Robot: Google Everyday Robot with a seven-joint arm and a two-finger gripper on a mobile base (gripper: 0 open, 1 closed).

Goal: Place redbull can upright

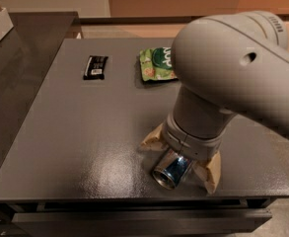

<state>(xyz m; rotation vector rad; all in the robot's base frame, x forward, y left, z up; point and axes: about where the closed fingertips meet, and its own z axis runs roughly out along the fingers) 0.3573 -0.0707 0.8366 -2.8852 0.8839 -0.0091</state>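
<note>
The redbull can (170, 172) lies on its side near the front edge of the grey table (75, 132), its round end facing the front. Only this end and a short blue and silver stretch show. The rest is hidden under my arm. My gripper (181, 158) is down over the can, with its tan fingers (153, 141) spread on either side of it, one at the left rear and one at the right front. The gripper is open and the fingers straddle the can.
A green snack bag (156, 63) lies at the back middle of the table, partly behind my arm. A small black wrapped bar (95, 66) lies at the back left. A darker counter (20, 58) adjoins on the left. The table's front edge is just beyond the can.
</note>
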